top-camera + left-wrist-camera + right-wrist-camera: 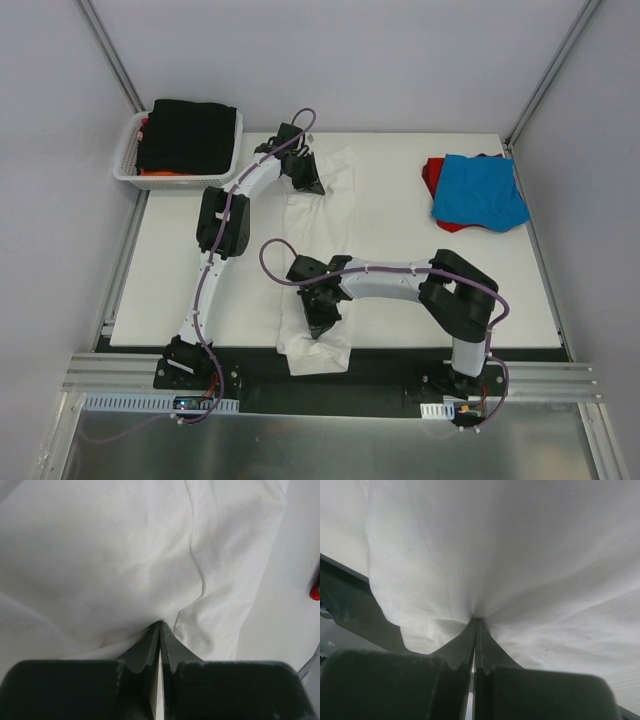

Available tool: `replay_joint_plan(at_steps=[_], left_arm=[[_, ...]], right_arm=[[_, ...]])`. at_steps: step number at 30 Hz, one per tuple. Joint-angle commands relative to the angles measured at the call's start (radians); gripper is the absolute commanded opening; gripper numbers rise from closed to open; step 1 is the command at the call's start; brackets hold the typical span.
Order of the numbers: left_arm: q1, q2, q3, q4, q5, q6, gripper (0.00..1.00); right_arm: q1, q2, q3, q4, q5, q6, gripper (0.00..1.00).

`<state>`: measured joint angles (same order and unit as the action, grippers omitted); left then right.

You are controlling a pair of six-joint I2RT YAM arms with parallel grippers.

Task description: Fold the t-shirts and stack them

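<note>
**Claws.** Your left claw [160, 625] is pinched shut on a pucker of the white shirt [125, 555]. No gap shows between the jaws, and cloth gathers into the tips. Your right claw [476, 620] is the same, closed tight on a fold of the white shirt [495, 545] close to its hem.

**Item in hand.** From overhead, the left claw [305, 178] grips the shirt's 12 o'clock end and the right claw [322, 315] grips towards its 6 o'clock end. The white shirt [312, 225] lies between them as a long narrow strip down the middle of the table [400, 290]. Its 6 o'clock end spills over the table's edge. In my judgement the lengthwise fold is in, and the crosswise fold is not yet made.

**Done, as far as can be seen.** At 2 o'clock on the table, well apart from both claws, a blue shirt [485, 190] sits on top of a red shirt [432, 175]. Both look folded, though the red one pokes out untidily at the 9 o'clock side. I count these two as finished.

**Outstanding.** At 10 o'clock, off the table's corner, the white basket [126, 165] holds a black shirt [192, 130] with an orange shirt [165, 172] showing beneath it. I cannot tell whether more lies underneath.

**Assessment.** You are roughly midway: two stacked, one part-folded and at least two untouched. The white shirt needs its ends brought together, then carrying to the 2 o'clock pile.
</note>
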<state>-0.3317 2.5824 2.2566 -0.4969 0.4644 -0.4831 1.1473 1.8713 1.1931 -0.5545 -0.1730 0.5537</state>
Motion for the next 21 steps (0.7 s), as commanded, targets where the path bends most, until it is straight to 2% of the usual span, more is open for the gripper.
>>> replay_joint_plan(at_steps=[1, 2, 3, 4, 5, 6, 7, 9, 10, 11, 13, 15, 17, 19, 21], left_arm=[[0.017, 0.033, 0.006, -0.003, -0.050, 0.015, 0.01], [0.019, 0.021, -0.023, -0.003, -0.052, 0.017, 0.02], [0.017, -0.023, -0.044, -0.003, -0.056, 0.020, 0.12], [0.017, -0.060, -0.073, -0.003, -0.088, 0.026, 0.18], [0.014, -0.105, -0.150, 0.000, -0.124, 0.028, 0.23], [0.005, -0.220, -0.196, 0.021, -0.153, 0.032, 0.33], [-0.003, -0.284, -0.237, 0.030, -0.186, 0.044, 0.39], [-0.026, -0.466, -0.314, 0.031, -0.280, 0.049, 0.50], [-0.035, -0.519, -0.328, 0.024, -0.300, 0.040, 0.64], [-0.039, -0.613, -0.356, 0.012, -0.315, 0.032, 0.73], [-0.046, -0.703, -0.409, -0.029, -0.326, -0.026, 0.89], [-0.046, -0.839, -0.572, -0.031, -0.322, -0.061, 0.99], [-0.049, -0.966, -0.748, -0.032, -0.320, -0.086, 0.99], [-0.064, -1.043, -0.854, -0.035, -0.291, -0.095, 0.99], [-0.087, -1.152, -1.003, -0.051, -0.280, -0.103, 0.92]], right_arm=[[0.009, -0.004, 0.016, -0.030, 0.013, 0.005, 0.01], [0.011, -0.030, 0.011, -0.051, 0.027, 0.005, 0.01], [0.009, -0.059, 0.008, -0.067, 0.073, 0.003, 0.05], [0.011, -0.093, 0.005, -0.080, 0.105, 0.003, 0.27], [0.011, -0.183, 0.000, -0.116, 0.139, -0.001, 0.38], [0.009, -0.228, 0.006, -0.143, 0.226, -0.005, 0.48], [0.009, -0.268, 0.016, -0.175, 0.265, -0.012, 0.65], [-0.001, -0.382, 0.043, -0.275, 0.352, -0.026, 0.79], [-0.012, -0.415, 0.042, -0.295, 0.360, -0.031, 0.87], [-0.038, -0.440, 0.034, -0.330, 0.365, -0.032, 0.87], [-0.063, -0.523, -0.024, -0.337, 0.372, -0.034, 0.88], [-0.087, -0.598, -0.091, -0.329, 0.380, -0.043, 0.88], [-0.101, -0.632, -0.133, -0.311, 0.377, -0.054, 0.85], [-0.103, -0.656, -0.194, -0.298, 0.379, -0.066, 0.84], [-0.101, -0.658, -0.231, -0.263, 0.368, -0.080, 0.84]])
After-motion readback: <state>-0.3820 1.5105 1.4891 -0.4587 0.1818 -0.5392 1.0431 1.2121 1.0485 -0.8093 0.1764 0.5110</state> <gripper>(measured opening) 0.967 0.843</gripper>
